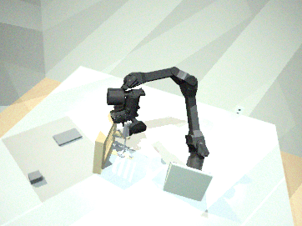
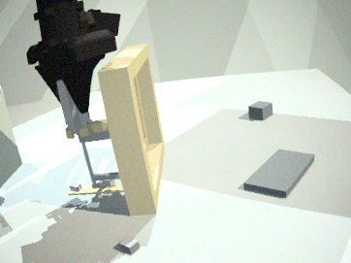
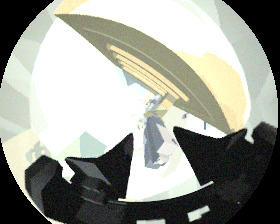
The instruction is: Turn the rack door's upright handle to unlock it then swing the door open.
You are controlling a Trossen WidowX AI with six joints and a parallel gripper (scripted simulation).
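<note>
The arm [image 1: 190, 105] is matte black to charcoal along its whole length, built of slim, straight links joined by bulkier, rounded joints. One elbow link carries a paler grey patch near the bend. The base end [image 1: 195, 161] is a shade lighter, a dark grey cylinder. Near the wrist sits a stout, dark drum [image 1: 116, 96] with a flat round end, beside blocky housings with stepped, angular edges. The hand [image 1: 125, 128] [image 2: 86, 112] [image 3: 153, 131] is black too, its fingers broad at the root and tapering to points, with faceted faces. In the wrist view, small whitish rectangular marks [image 3: 199, 213] show on the dark curved body behind the fingers.
</note>
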